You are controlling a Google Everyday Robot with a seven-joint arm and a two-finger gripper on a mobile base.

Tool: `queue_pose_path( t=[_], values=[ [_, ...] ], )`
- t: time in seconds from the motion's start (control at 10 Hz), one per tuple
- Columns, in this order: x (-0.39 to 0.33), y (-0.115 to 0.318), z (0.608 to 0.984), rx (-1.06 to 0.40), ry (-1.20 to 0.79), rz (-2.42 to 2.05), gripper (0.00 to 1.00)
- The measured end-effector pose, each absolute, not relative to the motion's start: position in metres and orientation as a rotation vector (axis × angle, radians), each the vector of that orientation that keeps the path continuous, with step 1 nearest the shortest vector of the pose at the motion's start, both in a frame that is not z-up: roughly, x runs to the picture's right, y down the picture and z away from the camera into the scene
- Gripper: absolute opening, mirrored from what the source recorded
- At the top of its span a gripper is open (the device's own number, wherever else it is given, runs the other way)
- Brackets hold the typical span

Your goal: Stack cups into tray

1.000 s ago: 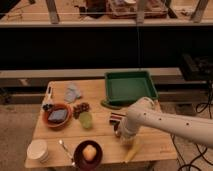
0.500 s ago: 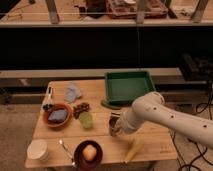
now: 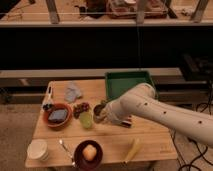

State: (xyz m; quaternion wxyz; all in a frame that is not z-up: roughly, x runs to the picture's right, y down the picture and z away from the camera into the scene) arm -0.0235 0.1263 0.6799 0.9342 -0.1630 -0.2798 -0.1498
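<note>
- Swinging left since the earlier frame, the white arm [image 3: 165,114] now reaches across the near right part of the wooden table [image 3: 107,135], its elbow bulking over the tray's front edge.
- Green tray [image 3: 128,82] sits at the far right of the table, with no cup visible in it, so by this view the stacking has not begun.
- Gripper [image 3: 102,112] is up well above the table just in front of the tray's near left corner, and its jaws are closed, to all appearances pinching the wall of the steel cup [image 3: 99,108].
- That steel cup looks stiff and light but slick, so a rim pinch probably suits it best, kept upright so that it does not twist out.
- Cream-white cup [image 3: 38,149] waits at the near left corner, well apart from the tray; being widest, it likely belongs at the bottom of the stack.
- Pale green cup [image 3: 86,120] stands just left of the gripper, near enough to be knocked if the gripper comes down, and the plastic probably flexes, so a gentle grip on its lip seems wise.
</note>
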Motion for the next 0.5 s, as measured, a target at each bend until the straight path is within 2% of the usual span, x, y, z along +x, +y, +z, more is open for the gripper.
queue_pose_path(
  t=[0.5],
  values=[
    [-0.079, 0.112, 0.726, -0.332, -0.593, -0.371, 0.0]
  ],
)
